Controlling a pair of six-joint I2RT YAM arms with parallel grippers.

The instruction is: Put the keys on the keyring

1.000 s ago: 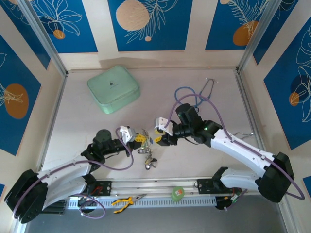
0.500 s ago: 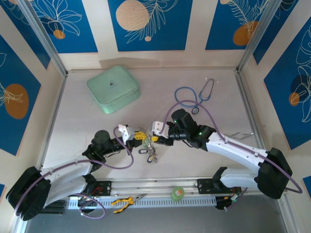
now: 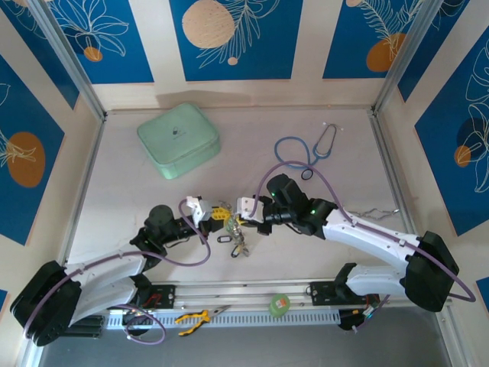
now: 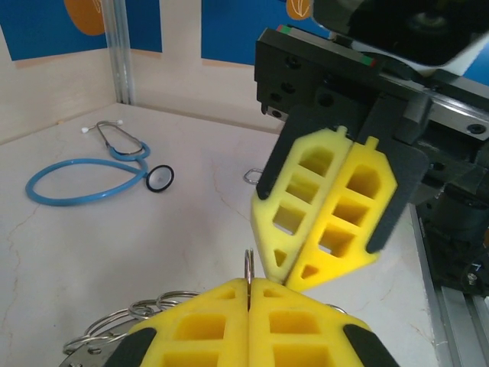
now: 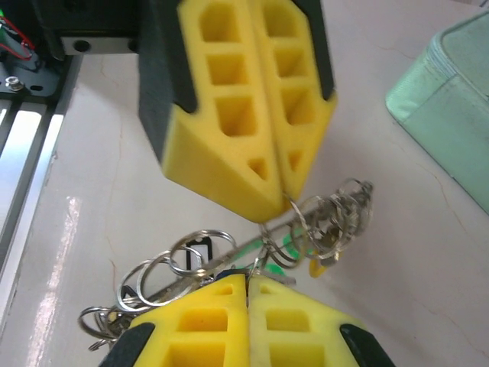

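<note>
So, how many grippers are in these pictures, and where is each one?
2. The left gripper is near the middle of the table, shut on a small wire ring. The right gripper is shut too, just right of it, tips close together.

Pale table (image 3: 130, 191) carries a mint case (image 3: 178, 140) and blue stethoscope (image 4: 160, 178).

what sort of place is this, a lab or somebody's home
Most likely a robot lab test cell: a table boxed in by blue printed panels, a metal rail along its near edge, and props like a stethoscope.
</note>
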